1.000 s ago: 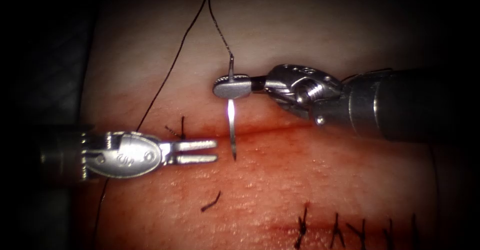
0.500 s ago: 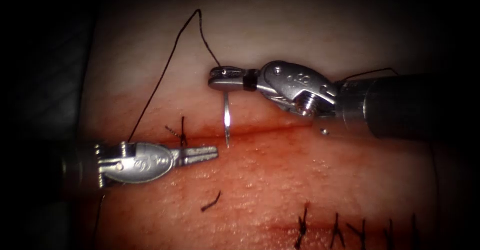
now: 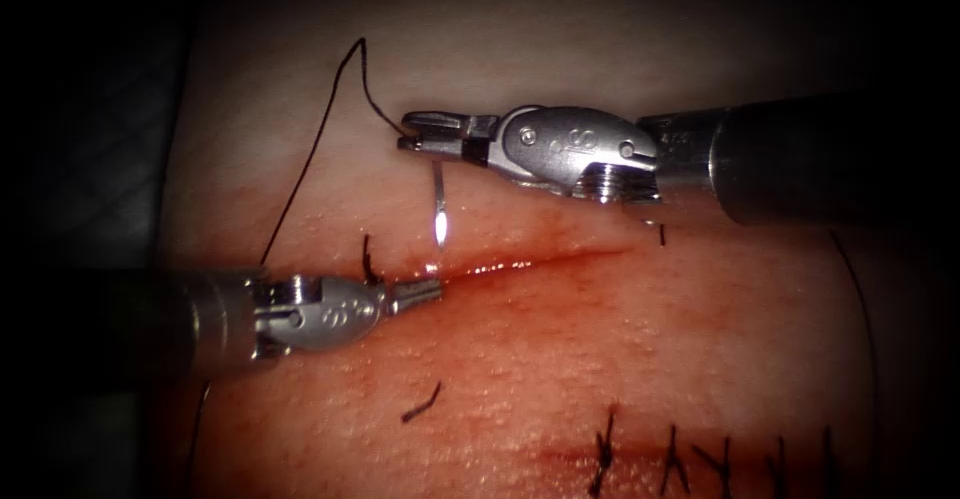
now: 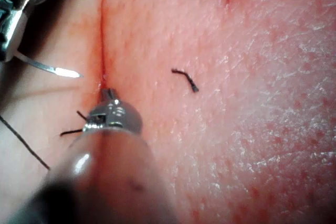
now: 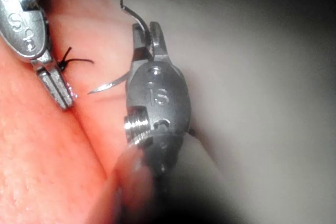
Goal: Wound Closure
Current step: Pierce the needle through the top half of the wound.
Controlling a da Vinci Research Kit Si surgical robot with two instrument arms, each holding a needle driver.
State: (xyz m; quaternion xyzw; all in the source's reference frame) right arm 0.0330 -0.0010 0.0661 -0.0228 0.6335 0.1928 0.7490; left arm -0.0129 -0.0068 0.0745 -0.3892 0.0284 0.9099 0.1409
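A surgical training bench in a lab is showing here: a slab of pork tissue (image 3: 620, 359) is lying under endoscope lighting, with darkness surrounding it. A row of dark practice stitches (image 3: 700, 454) is sitting near its lower edge, and a loose thread scrap (image 3: 422, 402) is lying on it.
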